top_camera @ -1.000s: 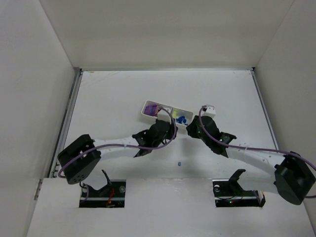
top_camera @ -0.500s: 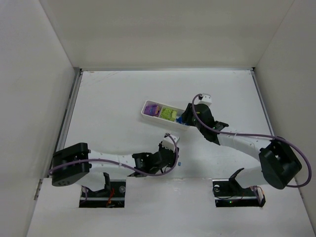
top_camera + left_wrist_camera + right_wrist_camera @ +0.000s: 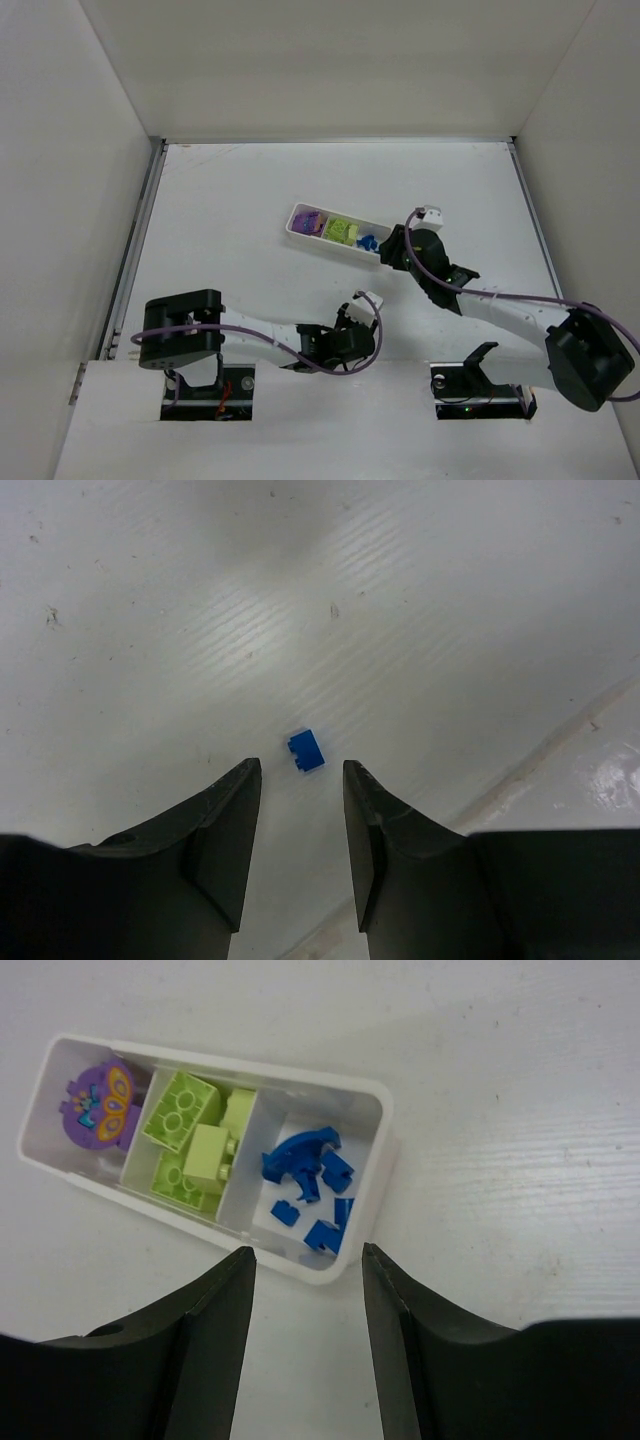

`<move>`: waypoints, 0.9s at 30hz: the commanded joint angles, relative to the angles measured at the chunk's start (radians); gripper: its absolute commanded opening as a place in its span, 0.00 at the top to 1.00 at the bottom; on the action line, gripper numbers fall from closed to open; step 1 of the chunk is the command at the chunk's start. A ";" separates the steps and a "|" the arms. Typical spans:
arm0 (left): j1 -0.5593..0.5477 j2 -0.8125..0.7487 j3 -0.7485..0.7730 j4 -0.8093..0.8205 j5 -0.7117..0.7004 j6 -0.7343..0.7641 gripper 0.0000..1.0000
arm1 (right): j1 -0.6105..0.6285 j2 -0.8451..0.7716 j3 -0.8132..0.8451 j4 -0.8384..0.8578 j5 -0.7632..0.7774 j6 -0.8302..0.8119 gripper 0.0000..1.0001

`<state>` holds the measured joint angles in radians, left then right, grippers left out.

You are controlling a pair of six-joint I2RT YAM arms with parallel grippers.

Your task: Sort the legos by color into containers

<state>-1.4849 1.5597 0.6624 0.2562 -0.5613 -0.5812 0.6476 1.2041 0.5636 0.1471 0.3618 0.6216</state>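
Observation:
The white tray [image 3: 293, 222] lies mid-table, holding a purple brick [image 3: 308, 219], yellow-green bricks [image 3: 341, 231] and several tiny blue pieces [image 3: 367, 241], each colour in its own compartment. My left gripper [image 3: 358, 338] is open low near the table's front edge. In the left wrist view its tips [image 3: 300, 775] stand just short of a lone blue piece [image 3: 306, 750] on the table. My right gripper [image 3: 388, 254] is open and empty at the tray's right end. Its view [image 3: 305, 1260] shows the tray [image 3: 385, 1120], purple brick [image 3: 100, 1105], yellow-green bricks [image 3: 195, 1145] and blue pieces [image 3: 310, 1175].
White walls enclose the table on the left, back and right. The raised front ledge [image 3: 330, 375] runs right behind my left gripper, and its seam shows in the left wrist view [image 3: 560, 742]. A metal rail [image 3: 140, 230] lines the table's left edge.
My left arm swung back from the tray to the table's front edge, over the lone blue piece. My right gripper shifted along the tray's right end and drew back a little.

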 commanded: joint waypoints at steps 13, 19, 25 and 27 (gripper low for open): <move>0.005 0.125 0.098 -0.040 -0.048 -0.026 0.76 | 0.007 -0.070 -0.047 0.065 -0.009 0.013 0.47; 0.008 0.079 0.086 -0.061 -0.068 -0.029 0.89 | 0.007 -0.093 -0.057 0.065 -0.011 0.017 0.47; 0.097 -0.081 0.037 -0.028 -0.069 -0.002 0.90 | -0.010 -0.202 -0.132 0.052 0.069 0.078 0.47; 0.149 -0.127 0.025 0.003 -0.052 0.017 0.90 | -0.041 -0.244 -0.163 0.049 0.092 0.102 0.47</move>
<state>-1.3945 1.5208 0.7029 0.2169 -0.6018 -0.5915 0.6399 1.0168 0.4343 0.1524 0.3862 0.6716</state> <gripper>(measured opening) 0.126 0.534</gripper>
